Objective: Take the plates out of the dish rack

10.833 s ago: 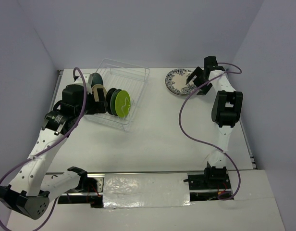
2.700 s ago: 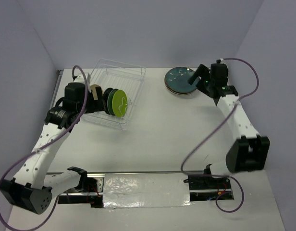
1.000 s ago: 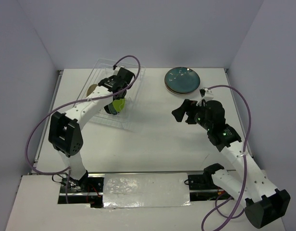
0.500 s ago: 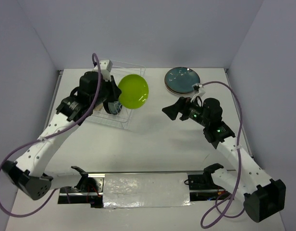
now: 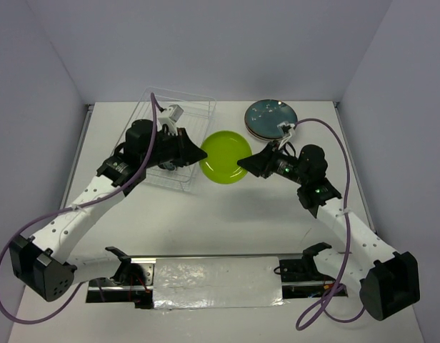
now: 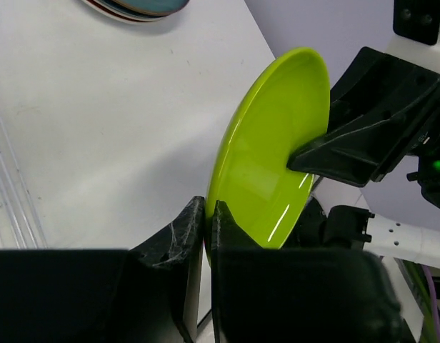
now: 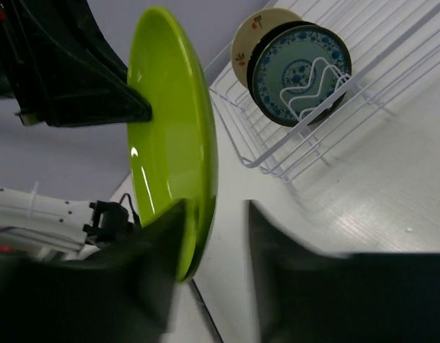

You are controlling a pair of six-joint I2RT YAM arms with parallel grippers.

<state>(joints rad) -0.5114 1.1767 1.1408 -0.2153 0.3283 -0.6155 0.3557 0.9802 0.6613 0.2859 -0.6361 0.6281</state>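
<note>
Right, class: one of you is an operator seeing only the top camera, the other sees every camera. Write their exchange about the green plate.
Operator: Is the left gripper actually clamped on the green plate?
Observer: Yes; its wrist camera shows both fingers shut on the rim.
Operator: And the right gripper?
Observer: Open; its jaws straddle the opposite rim, with a gap on one side.

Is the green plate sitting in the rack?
No, the left end effector holds the lime green plate beside the dish rack.
</note>
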